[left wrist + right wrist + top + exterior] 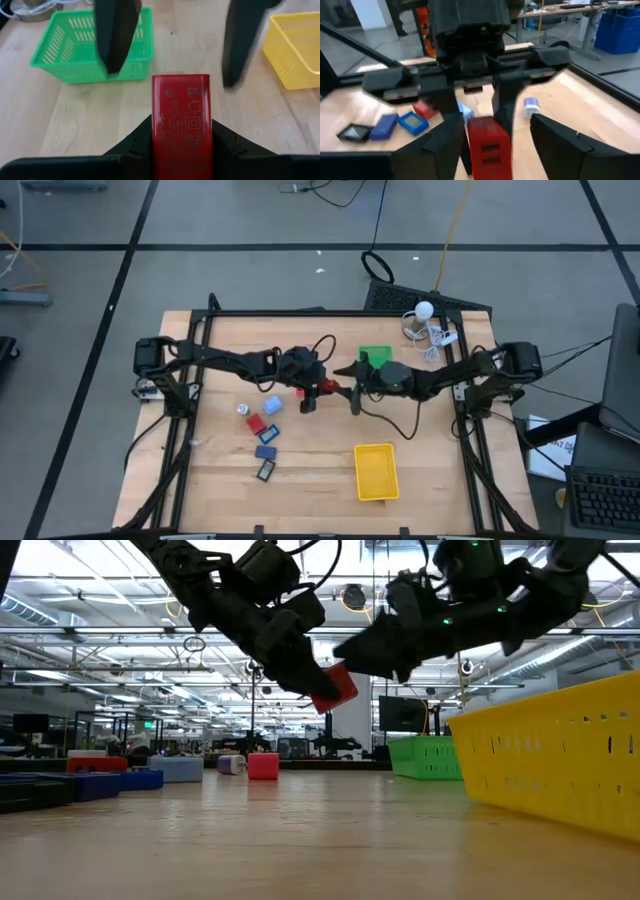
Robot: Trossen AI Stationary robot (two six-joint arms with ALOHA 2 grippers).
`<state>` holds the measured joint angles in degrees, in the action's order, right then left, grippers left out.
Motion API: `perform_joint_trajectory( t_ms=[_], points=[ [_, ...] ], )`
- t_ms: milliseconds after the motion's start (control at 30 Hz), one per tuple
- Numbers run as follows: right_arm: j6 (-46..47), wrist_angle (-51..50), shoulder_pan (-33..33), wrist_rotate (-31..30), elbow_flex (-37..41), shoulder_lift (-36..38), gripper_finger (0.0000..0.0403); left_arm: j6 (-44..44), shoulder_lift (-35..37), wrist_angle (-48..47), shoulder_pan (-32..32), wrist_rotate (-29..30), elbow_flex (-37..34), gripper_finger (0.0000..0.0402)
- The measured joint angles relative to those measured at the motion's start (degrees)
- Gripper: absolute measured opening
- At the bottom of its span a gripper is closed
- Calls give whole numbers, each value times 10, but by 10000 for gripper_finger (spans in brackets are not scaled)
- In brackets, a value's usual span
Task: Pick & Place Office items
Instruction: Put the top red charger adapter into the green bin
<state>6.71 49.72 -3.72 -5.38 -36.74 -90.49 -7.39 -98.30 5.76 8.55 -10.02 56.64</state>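
My left gripper [316, 388] is over the table's middle, shut on a red rectangular block [326, 388] that is lifted off the wood. My right gripper [350, 387] faces it from the right and is open. Its fingers [117, 35] stand on either side of the block's free end [487, 140] with gaps showing. The other office items lie on the table to the left: a light blue piece [272, 406], a whitish round one [243, 409], a red one [256, 423] and dark navy rectangles [266, 452]. A purple piece [230, 764] shows in the low view. My left gripper pinches the red block between its two fingers, on the block's long side faces at its rear half [181, 142]. The fingers [137, 142] come slanting down from the table's left and lie along the block. It is lifted clear [335, 688], its free end toward the right gripper.
A green tray [375, 357] stands just beyond the grippers toward the far edge. A yellow tray [376, 471] sits near the near edge, right of centre. Cables and a white ball [425, 310] lie at the far right corner.
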Motion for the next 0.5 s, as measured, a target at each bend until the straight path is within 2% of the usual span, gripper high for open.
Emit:
perform_joint_trajectory(
  t_ms=[233, 500],
  points=[
    [1, -2, 1, 12, -7, -39, 268, -14, 0, 3, -9, 1, 0, 120],
    [-6, -2, 1, 12, -7, -41, 242, -10, 0, -1, -9, 15, 0, 120]
  ],
)
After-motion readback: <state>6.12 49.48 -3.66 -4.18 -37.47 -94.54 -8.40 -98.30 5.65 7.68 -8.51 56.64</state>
